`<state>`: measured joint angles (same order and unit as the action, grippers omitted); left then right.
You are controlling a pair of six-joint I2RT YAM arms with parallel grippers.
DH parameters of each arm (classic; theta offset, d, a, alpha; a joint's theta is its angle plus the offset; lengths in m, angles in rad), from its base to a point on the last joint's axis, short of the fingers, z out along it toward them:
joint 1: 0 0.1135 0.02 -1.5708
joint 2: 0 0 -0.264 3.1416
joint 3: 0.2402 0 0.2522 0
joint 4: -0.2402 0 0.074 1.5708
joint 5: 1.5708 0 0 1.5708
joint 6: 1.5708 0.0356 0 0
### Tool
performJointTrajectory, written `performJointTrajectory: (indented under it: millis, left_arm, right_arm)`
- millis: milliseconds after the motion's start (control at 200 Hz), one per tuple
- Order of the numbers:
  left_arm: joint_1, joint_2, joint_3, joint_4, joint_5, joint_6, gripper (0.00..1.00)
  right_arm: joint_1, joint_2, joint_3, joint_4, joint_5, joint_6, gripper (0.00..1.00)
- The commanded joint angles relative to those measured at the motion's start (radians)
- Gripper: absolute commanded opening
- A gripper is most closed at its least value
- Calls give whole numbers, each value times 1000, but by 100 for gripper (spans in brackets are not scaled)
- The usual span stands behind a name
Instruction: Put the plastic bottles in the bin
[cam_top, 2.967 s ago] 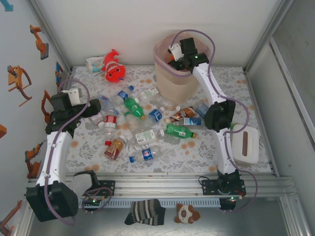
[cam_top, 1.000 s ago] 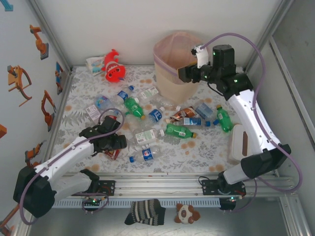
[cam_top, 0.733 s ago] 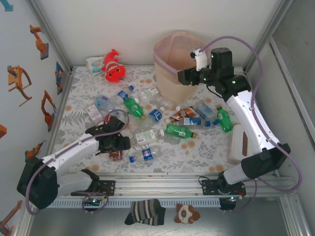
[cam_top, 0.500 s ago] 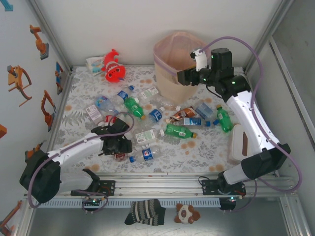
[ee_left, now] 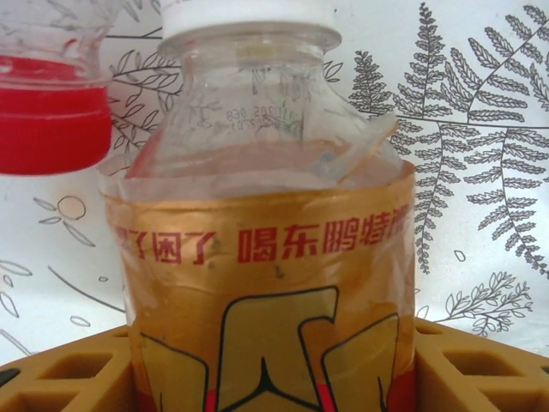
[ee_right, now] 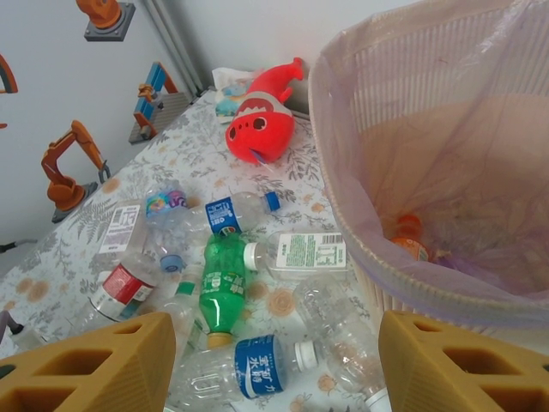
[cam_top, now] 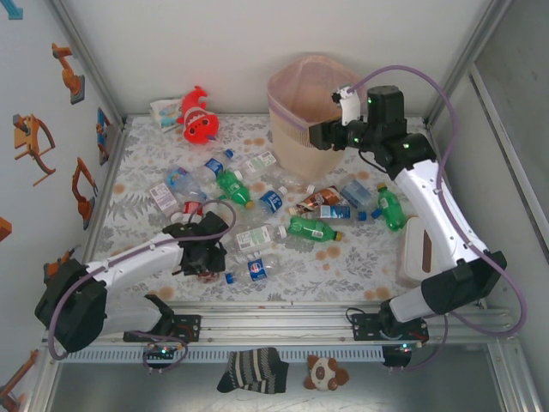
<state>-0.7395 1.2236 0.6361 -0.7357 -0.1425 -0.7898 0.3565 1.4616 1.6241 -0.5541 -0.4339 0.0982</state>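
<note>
Several plastic bottles (cam_top: 274, 225) lie scattered over the floral table. My left gripper (cam_top: 206, 261) sits low at the pile's near left. It is shut on a clear bottle with a gold label and white cap (ee_left: 266, 257), which fills the space between its orange fingers (ee_left: 480, 369). My right gripper (cam_top: 319, 133) hangs open beside the front right of the bin (cam_top: 296, 150), with nothing between its fingers (ee_right: 94, 365). The bin's lined rim (ee_right: 412, 287) shows in the right wrist view, with an orange-capped bottle (ee_right: 410, 240) lying inside. Below lie a green bottle (ee_right: 221, 283) and blue-labelled bottles (ee_right: 257, 367).
A red fish plush (cam_top: 197, 116) lies at the back left next to a small packet. A white box (cam_top: 426, 249) sits at the table's right edge. A red-capped bottle (ee_left: 51, 129) lies close to the held one. Walls close in the left, back and right sides.
My left arm has slid right and lower over the gold-labelled bottle, and its jaws have closed on it. The right arm has risen up and out of the bin.
</note>
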Motion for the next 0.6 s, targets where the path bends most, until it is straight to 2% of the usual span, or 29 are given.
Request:
performJointTrajectory:
  millis: [0,285,596]
  left_arm:
    - [-5,-49,-10,-62,-33,-20,57]
    - [-5,-163,61,-104,-75,33,53]
    - [-5,-280,211,-47,-88,214,50]
  right_arm:
    - [6,-47,-18,36,-14,24,63]
    - [7,-89,-44,43,-40,55,62]
    - [28,-129,-94,52,-104,105,62]
